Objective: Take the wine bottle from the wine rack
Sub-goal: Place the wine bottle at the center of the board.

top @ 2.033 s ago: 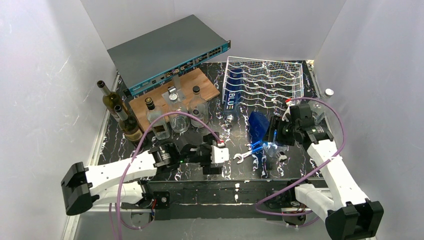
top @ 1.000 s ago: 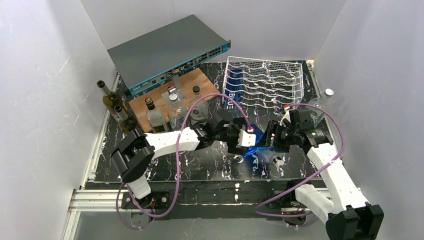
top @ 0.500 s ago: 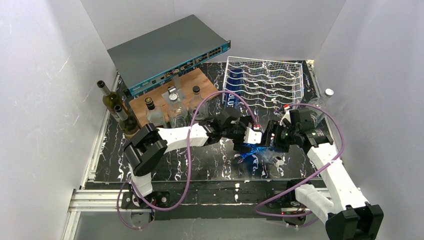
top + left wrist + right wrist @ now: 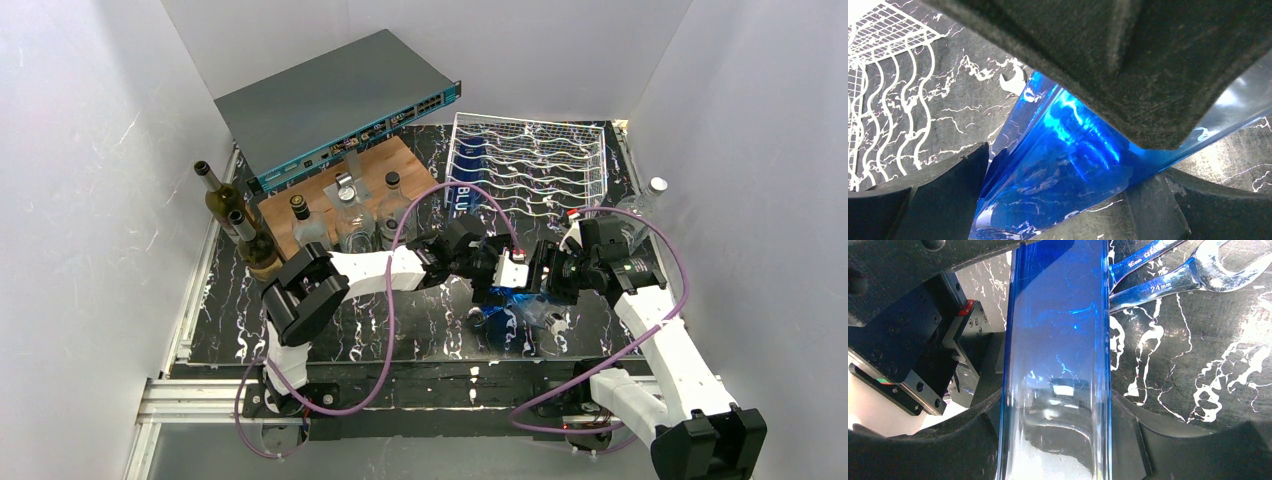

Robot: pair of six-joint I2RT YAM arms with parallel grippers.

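Firmly, right gripper [image 4: 1060, 436] clamps the wine bottle [image 4: 1058, 330]; left gripper [image 4: 1058, 150] straddles it (grip unclear)

Bright, even light fills the white enclosure [image 4: 90, 150]; shadows fall soft; glare streaks the blue wine bottle [image 4: 1058, 340] and the spanners [image 4: 1148, 287]; the left wrist's close pads [image 4: 1148, 75] blur dark.

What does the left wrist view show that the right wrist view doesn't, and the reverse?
Only the left wrist view: the white wire wine rack, at its left edge. Only the right wrist view: the size stamps on two chrome spanners, and a black bolted housing with a red tab beside the bottle. Both: the blue glass bottle between that wrist's own black fingers, over the black white-veined tabletop.
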